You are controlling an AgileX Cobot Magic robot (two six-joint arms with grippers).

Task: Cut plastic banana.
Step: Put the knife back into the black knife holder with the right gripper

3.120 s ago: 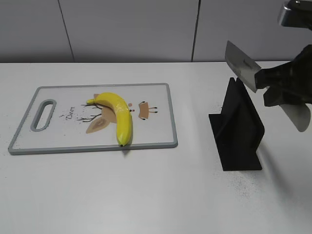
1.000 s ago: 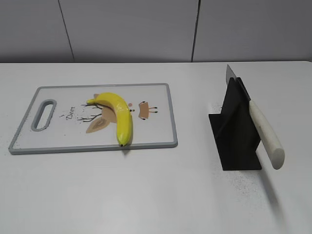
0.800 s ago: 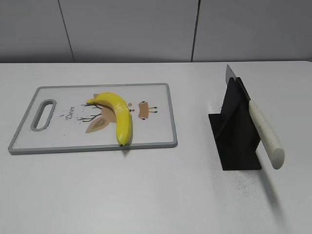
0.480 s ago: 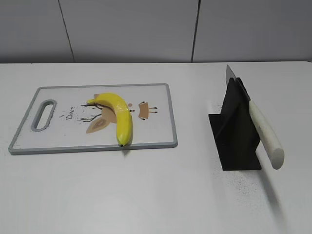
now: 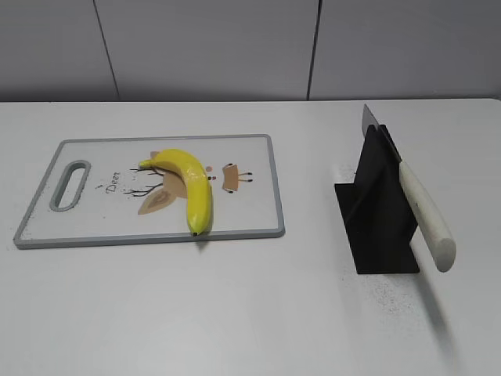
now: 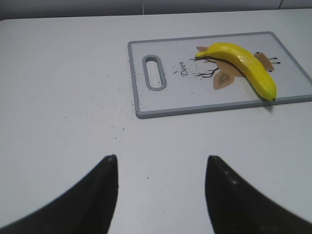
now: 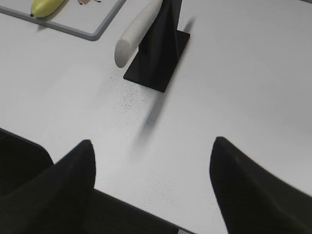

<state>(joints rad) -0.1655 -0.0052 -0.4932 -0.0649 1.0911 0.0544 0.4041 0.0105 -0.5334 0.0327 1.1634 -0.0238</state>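
The plastic banana (image 5: 193, 182) lies whole on the white cutting board (image 5: 243, 157), glossy yellow with a dark tip at the board's near edge; it also shows in the left wrist view (image 6: 243, 66) and, as just a tip, in the right wrist view (image 7: 46, 7). The knife (image 5: 423, 211) with a cream handle rests slanted in the black stand (image 5: 380, 205), and shows in the right wrist view (image 7: 136, 31). My left gripper (image 6: 161, 163) is open over bare table, well short of the board. My right gripper (image 7: 152, 146) is open near the table's front edge. Neither gripper shows in the exterior view.
The cutting board (image 6: 161, 105) has a grey rim and a handle slot (image 6: 153, 78) at its left end. Fine dark specks dot the white table around the stand (image 7: 158, 48). The table's front edge (image 7: 141, 209) runs just under my right gripper.
Three seconds ago my right gripper held the knife above the stand. Since then the knife sits in the stand and the arm has left the exterior view. Nothing on the table moved in the last second.
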